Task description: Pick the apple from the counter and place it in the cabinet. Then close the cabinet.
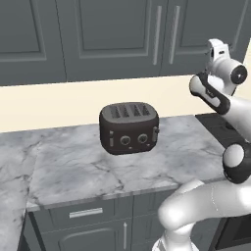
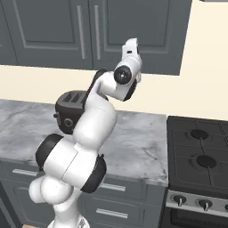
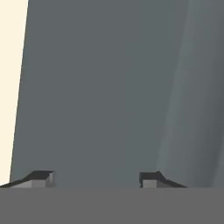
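Two findings: saw end effector [image 3: 96,179] spread apart, empty, facing shut cabinet [image 1: 117,39] door. Could not tell apple's spot, on counter [image 1: 98,171] or elsewhere. Judged it light, firm, slick — best pinched across the middle.

You have the toaster [image 1: 129,127] on the counter [image 1: 73,166], against the wall. The cabinet [image 1: 117,34] hangs above it, 2 doors shut. The stove [image 2: 198,156] sits right of the counter.
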